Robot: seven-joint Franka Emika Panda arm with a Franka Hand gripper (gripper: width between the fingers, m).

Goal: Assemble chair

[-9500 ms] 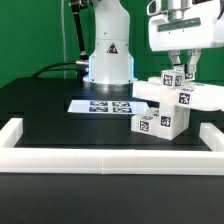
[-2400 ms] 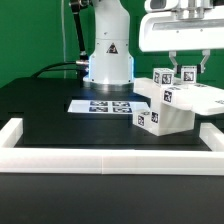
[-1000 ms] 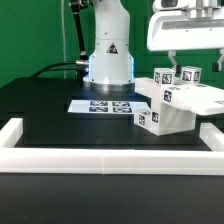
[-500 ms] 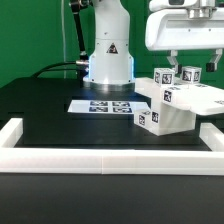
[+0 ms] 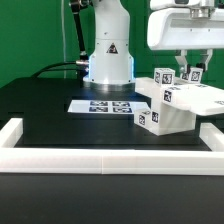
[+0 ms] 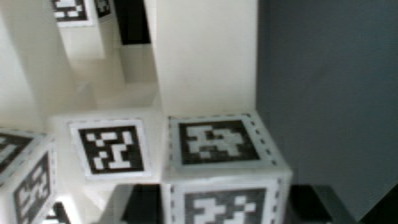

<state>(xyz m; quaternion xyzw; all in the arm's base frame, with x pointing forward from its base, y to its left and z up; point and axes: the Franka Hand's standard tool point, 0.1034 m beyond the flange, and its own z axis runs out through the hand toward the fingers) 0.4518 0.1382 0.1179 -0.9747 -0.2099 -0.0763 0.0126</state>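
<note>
The chair's white tagged pieces sit as a joined cluster at the exterior view's right, with two tagged upright posts on top. My gripper hangs over the cluster, closing on the right-hand post. The other post stands free beside it. In the wrist view the right-hand post's tagged end lies between my two dark fingers, with the neighbouring tagged post right next to it. My gripper spans the post's width.
The marker board lies flat in front of the robot base. A low white border rail runs along the near edge and turns up both sides. Dark table surface lies to the left of the cluster.
The fingers stood wide apart on either side of the right-hand post. They are now closing in on it. The right-hand post has tilted.
</note>
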